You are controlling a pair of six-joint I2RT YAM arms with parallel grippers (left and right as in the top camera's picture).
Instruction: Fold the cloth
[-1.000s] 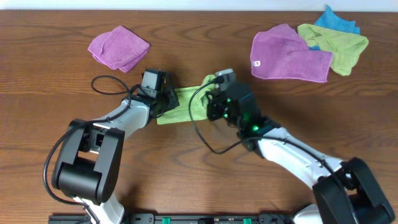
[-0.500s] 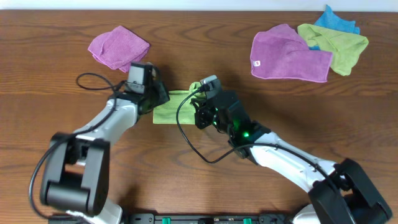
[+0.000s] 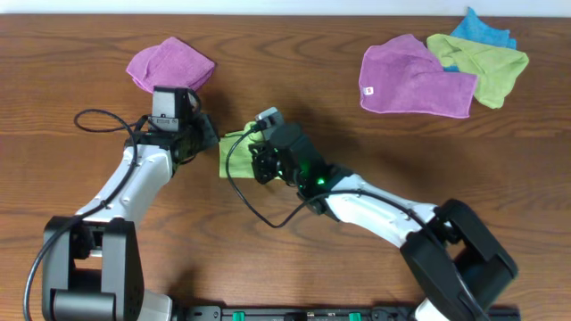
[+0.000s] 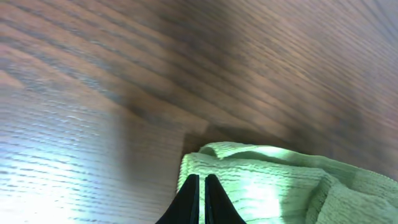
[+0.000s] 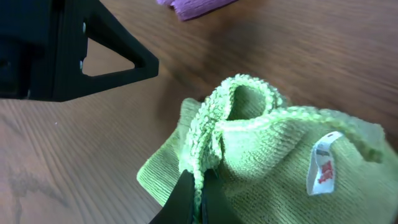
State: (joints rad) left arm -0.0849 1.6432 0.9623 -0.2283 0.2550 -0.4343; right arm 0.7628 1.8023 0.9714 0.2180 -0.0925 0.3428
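The lime-green cloth (image 3: 234, 153) lies bunched on the wooden table, left of centre. My right gripper (image 3: 254, 163) is shut on a raised fold of its edge (image 5: 239, 109), with the fingertips (image 5: 198, 180) pinching the terry. The white tag (image 5: 323, 165) shows on the cloth's upper face. My left gripper (image 3: 205, 141) is just left of the cloth. In the left wrist view its fingers (image 4: 199, 179) are pressed together over the cloth's far left corner, and no cloth shows between them.
A purple cloth (image 3: 169, 67) lies at the back left, close behind my left arm, and also shows in the right wrist view (image 5: 199, 6). At the back right lie a second purple cloth (image 3: 415, 78), a paler green cloth (image 3: 489, 67) and a blue cloth (image 3: 482, 31). My left gripper's black body (image 5: 68, 50) is near the right gripper.
Both grippers moved left. My right gripper carried the cloth's right part leftward over the rest, so the cloth looks narrower. My left gripper drew back to the cloth's left edge.
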